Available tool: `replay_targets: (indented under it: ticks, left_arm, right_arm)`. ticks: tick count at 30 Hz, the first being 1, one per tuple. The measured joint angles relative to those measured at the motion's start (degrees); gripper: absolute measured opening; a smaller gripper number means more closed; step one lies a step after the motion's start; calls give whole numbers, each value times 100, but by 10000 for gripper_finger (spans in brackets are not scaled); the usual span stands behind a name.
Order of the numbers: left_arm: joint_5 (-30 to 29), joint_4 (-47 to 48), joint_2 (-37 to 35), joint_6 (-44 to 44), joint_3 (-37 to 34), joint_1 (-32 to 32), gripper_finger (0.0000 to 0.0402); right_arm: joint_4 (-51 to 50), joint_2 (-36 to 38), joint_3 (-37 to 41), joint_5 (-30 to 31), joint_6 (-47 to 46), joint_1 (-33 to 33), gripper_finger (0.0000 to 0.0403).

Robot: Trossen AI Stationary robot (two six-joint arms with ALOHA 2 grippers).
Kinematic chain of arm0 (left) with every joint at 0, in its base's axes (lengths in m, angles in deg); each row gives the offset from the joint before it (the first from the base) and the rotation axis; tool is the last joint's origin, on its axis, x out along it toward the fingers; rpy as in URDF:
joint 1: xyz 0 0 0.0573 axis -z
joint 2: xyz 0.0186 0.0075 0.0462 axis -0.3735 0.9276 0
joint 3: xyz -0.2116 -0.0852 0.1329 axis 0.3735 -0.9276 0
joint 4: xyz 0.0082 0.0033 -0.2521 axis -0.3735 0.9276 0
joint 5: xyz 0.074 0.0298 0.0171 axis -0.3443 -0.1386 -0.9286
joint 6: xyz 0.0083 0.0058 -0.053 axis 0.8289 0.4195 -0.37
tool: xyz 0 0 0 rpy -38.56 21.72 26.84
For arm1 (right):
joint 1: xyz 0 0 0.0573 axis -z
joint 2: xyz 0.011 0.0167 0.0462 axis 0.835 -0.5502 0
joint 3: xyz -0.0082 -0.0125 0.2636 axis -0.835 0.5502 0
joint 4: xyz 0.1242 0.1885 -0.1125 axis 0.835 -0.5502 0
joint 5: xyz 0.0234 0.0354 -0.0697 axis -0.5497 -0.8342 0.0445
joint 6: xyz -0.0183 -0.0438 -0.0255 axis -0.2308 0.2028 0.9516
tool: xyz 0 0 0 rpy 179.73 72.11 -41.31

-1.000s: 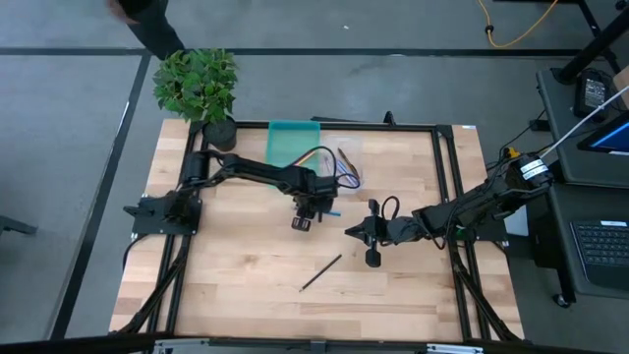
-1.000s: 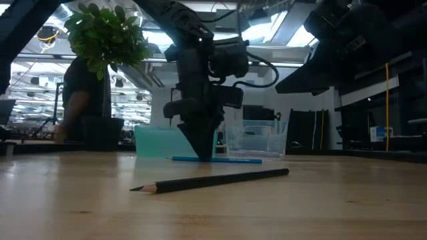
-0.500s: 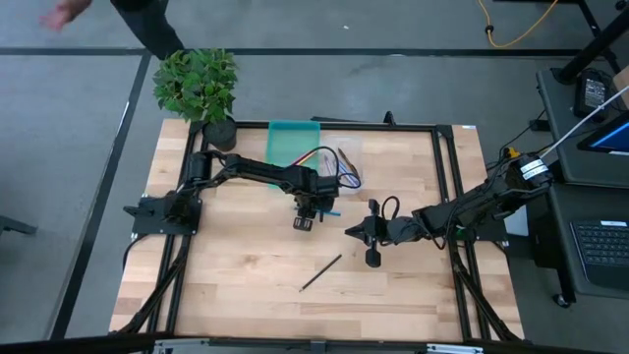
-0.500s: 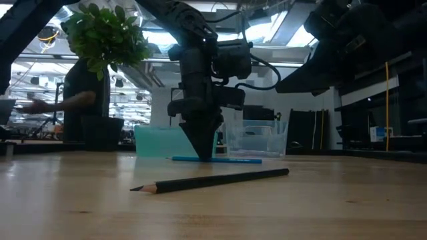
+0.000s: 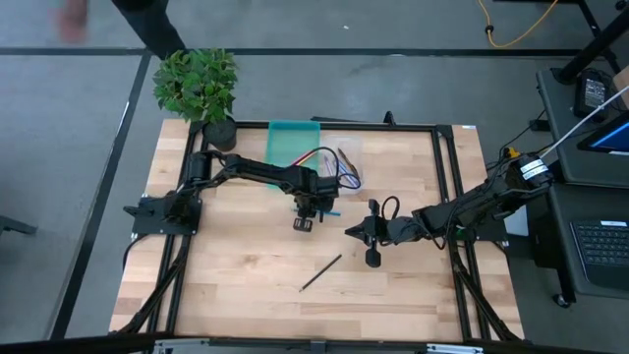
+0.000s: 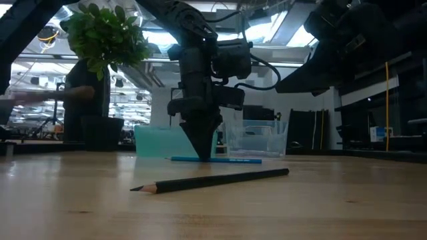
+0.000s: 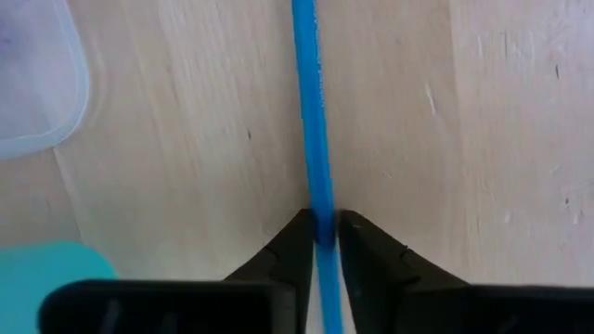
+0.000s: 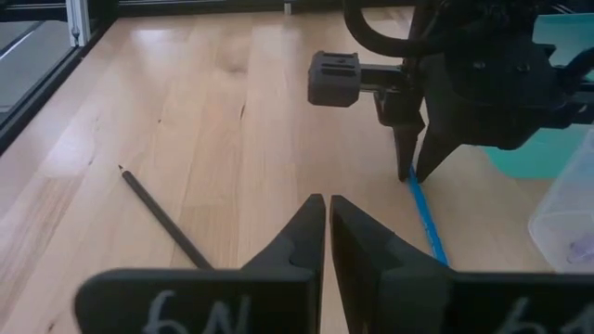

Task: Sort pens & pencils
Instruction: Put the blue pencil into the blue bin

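A blue pen lies flat on the table in front of the trays, and my left gripper stands over it, pointing down and shut on it. A black pencil lies loose on the wood nearer the near edge, also seen as the black pencil in the low view. Several coloured pens and pencils lie in the clear tray. My right gripper hovers right of centre, shut and touching nothing, aimed toward the left gripper. My left gripper pinches the blue pen's shaft between its two fingers. The fingers come from above, pointing down, and stand across the pen. The pen lies flat on the table.
A teal tray and the clear tray sit side by side at the far edge. A potted plant stands at the far left corner. A person shows beyond the table. Bare wood lies left and near.
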Motion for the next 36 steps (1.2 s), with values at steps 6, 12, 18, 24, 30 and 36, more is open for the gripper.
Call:
replay_targets:
  ticks: [6,12,18,24,30,36]
  left_arm:
    - [9,11,-2,-88,0,0,10]
    - [2,11,-2,-98,0,0,7]
    - [-2,11,-3,-66,0,2,4]
    - [140,10,-4,-52,0,-2,2]
    - [127,7,-4,98,0,11,2]
    - [142,66,-7,165,0,11,1]
  right_arm:
    - [0,0,0,2,0,-2,23]
    - [0,0,0,-1,0,-2,23]
    - [0,0,0,-140,2,-1,23]
    - [0,0,0,-250,-13,-2,23]
    - [0,0,0,-248,-13,-2,23]
    - [-2,0,0,-248,-13,-2,23]
